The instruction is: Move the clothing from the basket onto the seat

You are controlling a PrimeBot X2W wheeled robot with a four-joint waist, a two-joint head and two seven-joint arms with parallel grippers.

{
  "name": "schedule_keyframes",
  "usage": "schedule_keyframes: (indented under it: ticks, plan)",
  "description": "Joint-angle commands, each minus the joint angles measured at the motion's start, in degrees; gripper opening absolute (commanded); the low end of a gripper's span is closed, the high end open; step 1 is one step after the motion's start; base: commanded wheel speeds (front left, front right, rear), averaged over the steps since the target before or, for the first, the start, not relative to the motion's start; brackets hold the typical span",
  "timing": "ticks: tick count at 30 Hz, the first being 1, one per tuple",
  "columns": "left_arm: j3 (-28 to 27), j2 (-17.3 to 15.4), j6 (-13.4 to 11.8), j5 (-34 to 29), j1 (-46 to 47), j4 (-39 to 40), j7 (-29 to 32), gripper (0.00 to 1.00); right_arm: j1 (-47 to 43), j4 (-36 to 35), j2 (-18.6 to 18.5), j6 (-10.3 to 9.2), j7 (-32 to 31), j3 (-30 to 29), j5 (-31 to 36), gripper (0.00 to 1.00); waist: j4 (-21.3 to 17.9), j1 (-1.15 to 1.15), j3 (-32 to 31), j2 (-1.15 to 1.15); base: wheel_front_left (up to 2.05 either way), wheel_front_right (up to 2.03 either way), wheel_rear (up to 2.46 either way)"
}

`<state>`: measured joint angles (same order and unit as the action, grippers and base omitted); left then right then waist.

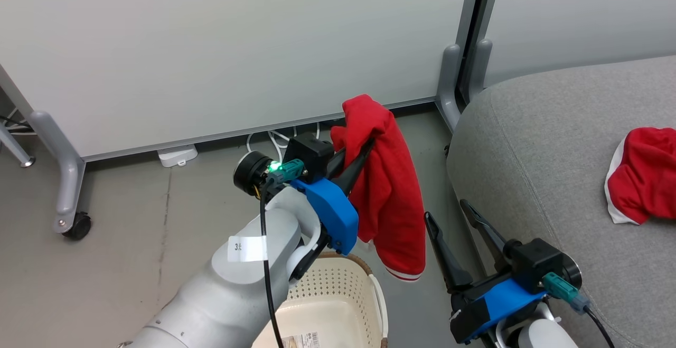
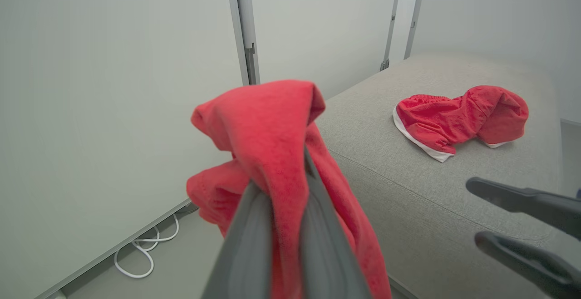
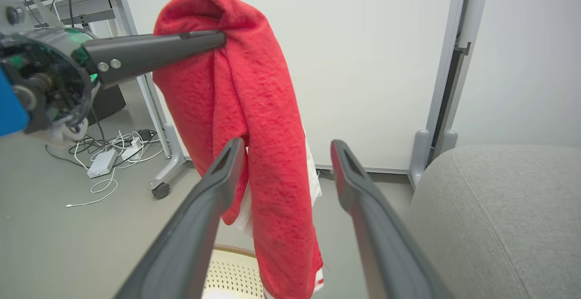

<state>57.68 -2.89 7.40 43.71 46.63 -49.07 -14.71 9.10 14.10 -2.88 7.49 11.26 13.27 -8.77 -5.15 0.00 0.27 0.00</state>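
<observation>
- Seat [image 1: 528, 152]: big grey cushion on the right. One red garment [image 1: 641, 174] already lies crumpled on it, far right, white trim showing. The bare fabric to its left is my drop zone.
- Held garment [image 1: 391, 195]: red, hanging long from the left gripper [image 1: 367, 147], over the floor between basket and seat, striped hem lowest.
- Step in hand, as I read it, is the handover to the right gripper. After that I'd lift so the hem clears the seat's rounded edge and swing well over the cushion. Then I'd lower until the cloth piles up and only then let go. Let go at the edge and it likely slides to the floor.
- Basket [image 1: 338, 295]: near, under my left forearm, label on its floor. I can't see all of it.
- Left gripper: raised, fingers pointing far-right, clamped on a bunched fold at the garment's top.
- Right gripper [image 1: 446, 209]: low, near the seat's left edge, fingers spread wide, gripping nothing. The cloth hangs near its tips, so I'd move it in to grip the cloth.
</observation>
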Motion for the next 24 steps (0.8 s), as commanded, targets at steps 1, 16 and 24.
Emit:
schedule_keyframes:
  ticks: [1,16,24]
  plan:
    - [0.2,0.0,0.1,0.5,0.5,0.0,-0.1,0.00,-0.7,0.2,0.0,0.01,0.1,0.2,-0.2,1.00,-0.1,0.00,0.1,0.00,0.00,0.00,0.00]
    - [2.3,0.0,0.1,2.5,1.6,0.7,-0.5,0.00,9.0,11.0,-0.7,0.01,-1.3,5.2,-0.3,1.00,0.3,0.00,1.2,0.00,0.00,0.00,0.00]
    - [3.3,0.0,0.0,2.9,2.3,1.8,-0.5,0.00,17.9,22.9,-0.4,0.01,-0.2,7.2,-0.9,1.00,1.2,0.00,2.3,0.00,0.00,0.00,0.00]
